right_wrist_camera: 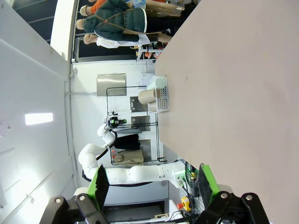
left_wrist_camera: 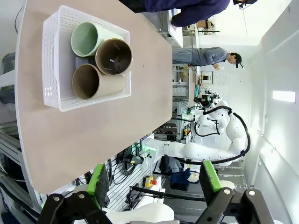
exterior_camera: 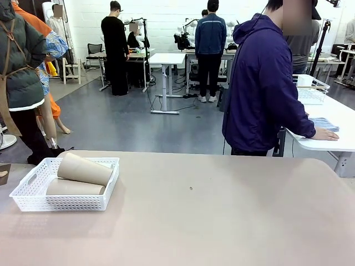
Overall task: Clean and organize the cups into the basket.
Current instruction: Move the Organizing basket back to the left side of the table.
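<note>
The white lattice basket [exterior_camera: 33, 195] stands at the table's left side and holds the cups lying on their sides. Two tan-brown cups [exterior_camera: 84, 169] show in the front view, one behind the other. From the left wrist view the basket [left_wrist_camera: 51, 60] holds a pale mint green cup [left_wrist_camera: 86, 39] and two tan-brown cups [left_wrist_camera: 113, 57], mouths toward the camera. My left gripper [left_wrist_camera: 154, 184] is open, off the table's edge, away from the basket. My right gripper [right_wrist_camera: 152, 184] is open too, far from the basket [right_wrist_camera: 161, 95].
A person in a purple jacket [exterior_camera: 263, 88] stands at the far right, a hand resting on a folded cloth [exterior_camera: 323, 123] on a white side table. A wire-rimmed white basket [exterior_camera: 310, 88] sits there. The tan table [exterior_camera: 222, 210] stretches wide to the right.
</note>
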{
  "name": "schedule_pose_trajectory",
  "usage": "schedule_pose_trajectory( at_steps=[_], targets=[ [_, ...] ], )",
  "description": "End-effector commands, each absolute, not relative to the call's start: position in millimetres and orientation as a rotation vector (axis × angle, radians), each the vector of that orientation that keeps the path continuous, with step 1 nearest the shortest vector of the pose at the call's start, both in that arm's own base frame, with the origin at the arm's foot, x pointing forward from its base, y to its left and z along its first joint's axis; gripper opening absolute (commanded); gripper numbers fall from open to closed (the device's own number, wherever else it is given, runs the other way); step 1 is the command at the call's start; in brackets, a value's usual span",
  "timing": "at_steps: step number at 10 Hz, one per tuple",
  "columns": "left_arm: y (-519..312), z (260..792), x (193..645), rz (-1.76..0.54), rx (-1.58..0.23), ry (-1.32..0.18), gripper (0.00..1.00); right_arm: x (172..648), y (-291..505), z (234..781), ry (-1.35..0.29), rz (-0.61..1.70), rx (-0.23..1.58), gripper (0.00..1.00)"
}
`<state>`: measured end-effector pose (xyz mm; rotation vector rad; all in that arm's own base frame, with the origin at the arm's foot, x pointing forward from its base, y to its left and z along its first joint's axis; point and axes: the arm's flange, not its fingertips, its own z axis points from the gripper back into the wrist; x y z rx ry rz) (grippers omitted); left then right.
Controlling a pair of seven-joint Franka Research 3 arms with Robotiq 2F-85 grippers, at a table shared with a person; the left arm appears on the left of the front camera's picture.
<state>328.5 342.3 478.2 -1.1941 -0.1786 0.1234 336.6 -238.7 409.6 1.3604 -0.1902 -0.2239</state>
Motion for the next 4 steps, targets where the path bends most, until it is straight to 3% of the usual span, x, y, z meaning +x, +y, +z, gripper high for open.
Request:
schedule_pose_trajectory(
  at_steps=[1,4],
  targets=[
    [343.5,478.4,326.8,0.127,-1.194,-0.181,1.0,335.2,-234.9,410.9,-0.191,-0.218,1.361,1.0],
    [343.5,478.4,326.8,0.127,-1.194,-0.181,1.0,335.2,-234.9,410.9,-0.191,-0.218,1.361,1.0]
  ],
)
